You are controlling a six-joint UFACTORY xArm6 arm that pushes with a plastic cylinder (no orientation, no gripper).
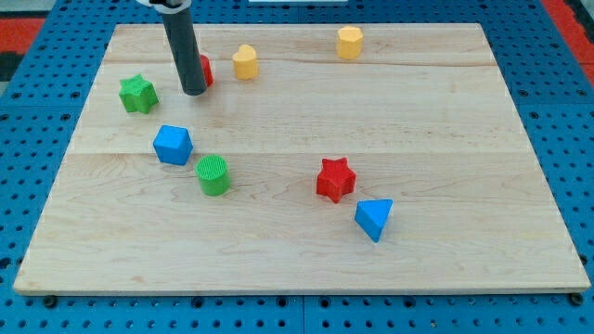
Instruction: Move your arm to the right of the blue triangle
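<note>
1. Green was the colour furthest toward the view's left: a green star block (137,94) lay near the left edge of the wooden board (445,111).
2. At about five o'clock from that star we saw a blue cube block (173,145), and just beside it, at four o'clock, a green cylinder block (213,174).
3. Our rod came down from the view's top, and my tip (193,92) rested on the board at three o'clock from the green star. It had no jaws and held nothing. A red block (205,70), its shape mostly hidden behind the rod, sat close against the rod at roughly one o'clock from the tip; we could not tell whether they touched.
4. At three o'clock from the red block stood a yellow block (244,62) with a rounded top.
5. Lower down, a red star block (335,179) lay right of centre.
6. A yellow hexagonal block (349,43) sat near the top edge.
7. Just beside the red star, at four o'clock from it, was the blue triangle block (373,219). It lay well apart from the tip, at about four o'clock from it.
</note>
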